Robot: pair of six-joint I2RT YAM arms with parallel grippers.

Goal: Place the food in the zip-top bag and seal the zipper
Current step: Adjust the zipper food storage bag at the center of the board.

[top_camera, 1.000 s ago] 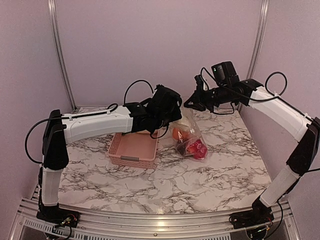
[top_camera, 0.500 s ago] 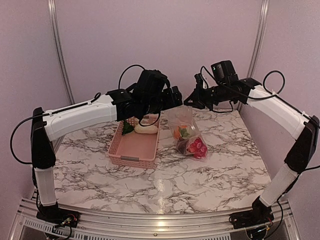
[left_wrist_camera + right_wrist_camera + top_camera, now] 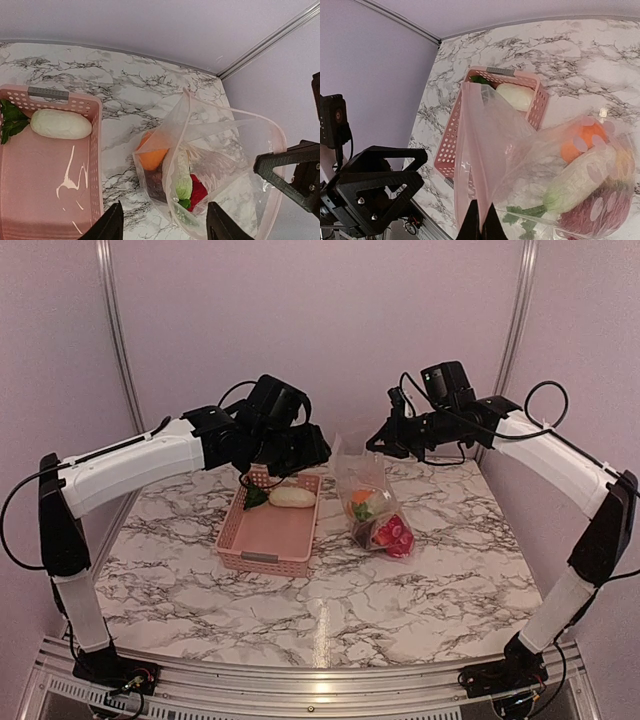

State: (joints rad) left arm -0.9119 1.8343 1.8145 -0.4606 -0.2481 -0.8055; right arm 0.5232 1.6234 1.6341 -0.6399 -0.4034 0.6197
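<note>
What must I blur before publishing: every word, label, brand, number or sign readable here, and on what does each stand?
No text can be read in any view.
Pink basket: the grey tab on its end wall looks blank.
Zip-top bag: clear film, no print visible.
Left arm and right arm: plain white and black covers, no lettering that I can make out.

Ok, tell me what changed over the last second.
The left end effector drew back left from the clear plastic zip-top bag toward the pink lattice basket. The right end effector kept the bag's rim pinched up; the basket stayed put.
</note>
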